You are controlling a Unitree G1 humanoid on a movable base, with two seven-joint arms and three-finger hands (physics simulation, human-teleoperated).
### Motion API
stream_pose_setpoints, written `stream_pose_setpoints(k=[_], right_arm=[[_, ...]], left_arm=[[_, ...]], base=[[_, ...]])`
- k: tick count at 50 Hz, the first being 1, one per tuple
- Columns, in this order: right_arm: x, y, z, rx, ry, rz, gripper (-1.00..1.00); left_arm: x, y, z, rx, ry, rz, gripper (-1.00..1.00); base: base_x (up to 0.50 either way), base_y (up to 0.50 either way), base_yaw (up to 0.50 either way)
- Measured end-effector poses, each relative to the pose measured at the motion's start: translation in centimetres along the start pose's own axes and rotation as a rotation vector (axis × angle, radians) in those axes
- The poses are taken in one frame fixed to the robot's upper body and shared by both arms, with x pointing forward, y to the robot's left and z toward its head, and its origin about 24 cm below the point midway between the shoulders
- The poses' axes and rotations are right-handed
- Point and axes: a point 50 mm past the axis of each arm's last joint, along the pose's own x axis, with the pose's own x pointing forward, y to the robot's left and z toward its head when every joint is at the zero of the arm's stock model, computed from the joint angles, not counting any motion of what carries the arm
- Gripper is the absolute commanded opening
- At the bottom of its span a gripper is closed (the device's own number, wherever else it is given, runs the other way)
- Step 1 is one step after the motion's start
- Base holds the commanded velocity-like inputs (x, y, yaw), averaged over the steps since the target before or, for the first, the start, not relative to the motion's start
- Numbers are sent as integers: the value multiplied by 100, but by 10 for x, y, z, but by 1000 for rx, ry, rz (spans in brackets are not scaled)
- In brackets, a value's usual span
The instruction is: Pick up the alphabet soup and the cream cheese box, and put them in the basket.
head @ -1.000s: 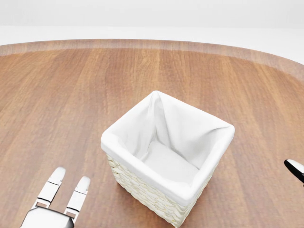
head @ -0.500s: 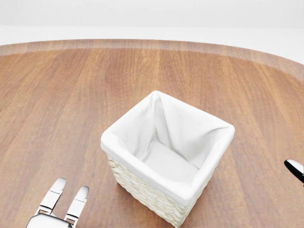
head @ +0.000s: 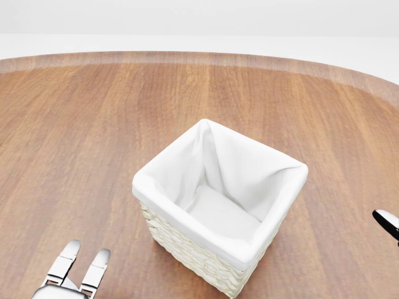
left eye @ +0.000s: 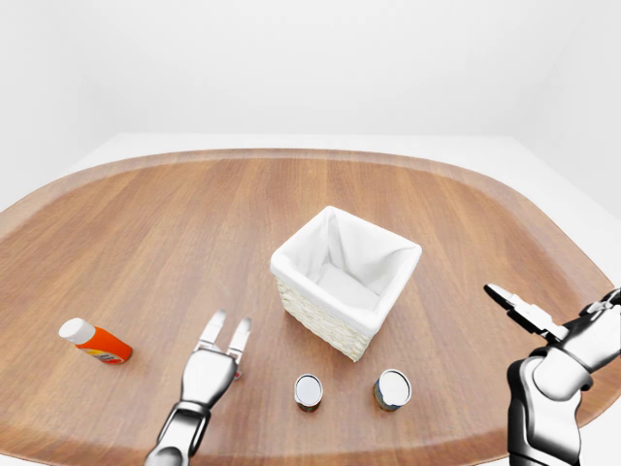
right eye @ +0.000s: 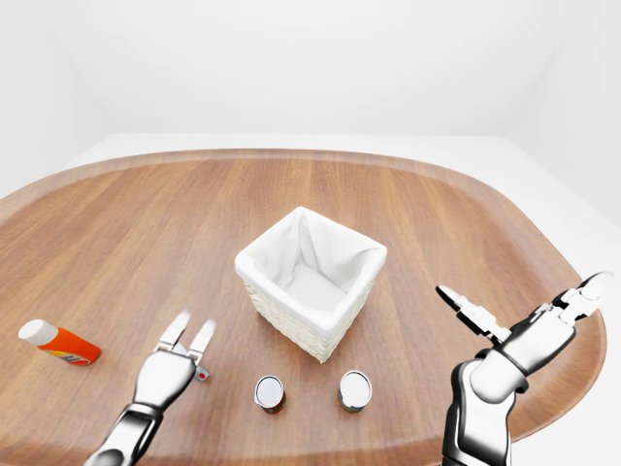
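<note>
Left robot hand fingers apart, empty | right robot hand splayed, empty | two cans upright on counter just below basket; which is alphabet soup: undetermined; likely rigid, smooth, moderately heavy; grip round sidewall | cream cheese box: partly visible under left hand's fingers

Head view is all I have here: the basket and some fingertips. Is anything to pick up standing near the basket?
Observer: Yes. In the left-eye view, a left can and a right can stand upright below the basket, apart from it.
Operator: Is anything else on the table?
Observer: An orange bottle with a white cap lies on its side at far left.
Operator: Does my left hand hold something?
Observer: No. The left hand is open, left of the left can.
</note>
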Motion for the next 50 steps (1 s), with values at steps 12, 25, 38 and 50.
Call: stream_pose_setpoints(k=[12, 25, 38, 50], right_arm=[[0, 0, 0, -1, -1, 0, 100], [0, 0, 0, -3, 0, 1, 100], [0, 0, 0, -4, 0, 1, 100], [0, 0, 0, -4, 0, 1, 100]], left_arm=[[5, -14, -1, -26, -1, -40, 100], [8, -23, -3, -38, -1, -62, 100], [23, -29, -3, -32, -23, -111, 100], [33, -31, -2, -25, -39, -159, 100]], base=[[0, 0, 0], [0, 0, 0], [0, 0, 0], [0, 0, 0]])
